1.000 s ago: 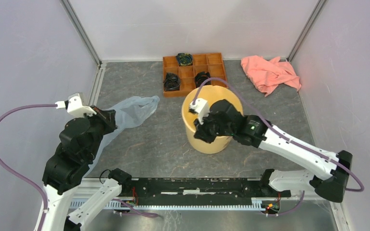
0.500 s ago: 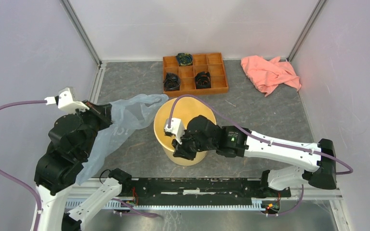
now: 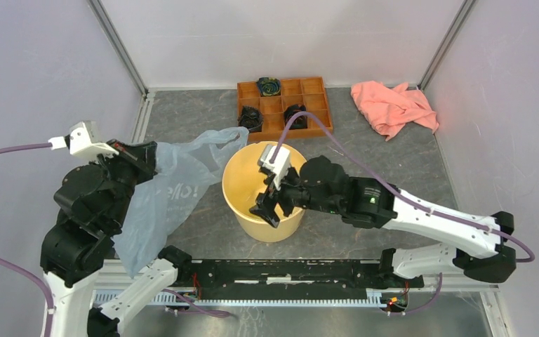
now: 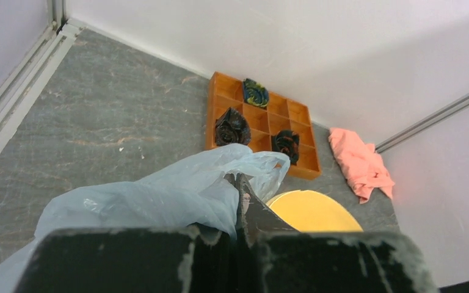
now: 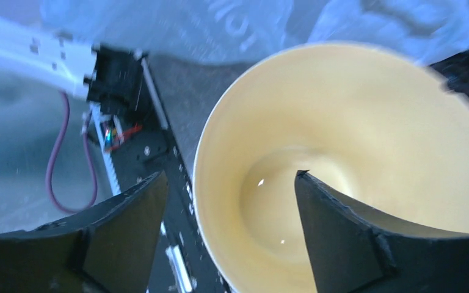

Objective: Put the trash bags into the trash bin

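The trash bag (image 3: 172, 189), thin pale blue plastic with printed letters, hangs from my left gripper (image 3: 153, 156), which is shut on its upper edge, just left of the trash bin. In the left wrist view the bag (image 4: 171, 195) bunches around the closed fingertips (image 4: 242, 183). The trash bin (image 3: 242, 179), a round pale yellow bucket, stands upright and empty. My right gripper (image 3: 267, 210) is open at its near rim. In the right wrist view the right gripper (image 5: 230, 174) straddles the bin's rim (image 5: 204, 159), one finger outside and one inside.
An orange wooden tray (image 3: 316, 105) with dark bundles in several compartments lies behind the bin. A salmon-pink cloth (image 3: 393, 105) lies at the back right. The arm mounting rail (image 3: 288, 274) runs along the near edge, and white walls enclose the table.
My right gripper dragged the bin left toward the bag, then opened and let go of the rim. My left gripper lifted the bag higher, so it now hangs beside the bin.
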You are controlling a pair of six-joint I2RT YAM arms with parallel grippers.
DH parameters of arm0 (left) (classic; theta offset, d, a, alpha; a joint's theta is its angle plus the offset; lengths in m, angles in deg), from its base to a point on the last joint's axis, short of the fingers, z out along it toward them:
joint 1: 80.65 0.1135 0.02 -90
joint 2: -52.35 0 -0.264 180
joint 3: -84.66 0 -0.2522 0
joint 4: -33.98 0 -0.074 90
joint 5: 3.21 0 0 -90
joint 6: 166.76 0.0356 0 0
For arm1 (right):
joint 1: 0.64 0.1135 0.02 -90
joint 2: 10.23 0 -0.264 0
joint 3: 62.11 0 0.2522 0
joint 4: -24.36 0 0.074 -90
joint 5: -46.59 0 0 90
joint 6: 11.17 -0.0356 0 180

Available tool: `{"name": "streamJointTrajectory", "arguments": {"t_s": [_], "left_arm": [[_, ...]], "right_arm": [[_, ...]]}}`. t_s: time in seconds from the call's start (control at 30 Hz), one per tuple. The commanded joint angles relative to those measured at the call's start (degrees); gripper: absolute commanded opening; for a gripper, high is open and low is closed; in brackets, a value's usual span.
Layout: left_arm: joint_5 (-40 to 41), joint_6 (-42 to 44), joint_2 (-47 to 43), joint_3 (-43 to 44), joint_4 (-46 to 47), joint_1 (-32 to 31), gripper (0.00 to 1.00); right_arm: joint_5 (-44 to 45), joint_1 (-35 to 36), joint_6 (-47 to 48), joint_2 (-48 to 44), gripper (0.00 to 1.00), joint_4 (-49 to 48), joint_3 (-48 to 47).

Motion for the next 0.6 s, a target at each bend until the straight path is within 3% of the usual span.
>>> {"name": "streamJointTrajectory", "arguments": {"t_s": [0.0, 0.1, 0.23, 0.43, 0.57], "left_arm": [[-0.9, 2.5, 2.6, 5.7, 4.8, 0.0, 0.02], [-2.1, 3.3, 4.0, 9.5, 6.9, 0.0, 0.02], [-4.0, 3.4, 5.5, 12.9, 9.6, 0.0, 0.02], [-6.7, 3.6, 7.7, 18.7, 12.1, 0.1, 0.02], [-8.4, 3.2, 8.0, 21.0, 14.5, 0.1, 0.02]], "right_arm": [[8.8, -1.5, 1.0, -1.2, 0.89, -6.1, -4.4], [6.8, -6.7, -1.7, 0.1, 0.97, -9.9, -5.7], [-7.4, -18.0, -11.3, 2.4, 0.98, -19.6, -4.8], [-17.5, -24.4, -20.2, 11.9, 0.98, -31.9, -8.9], [-21.7, -24.6, -28.4, 20.1, 0.98, -39.3, -13.7]]}}
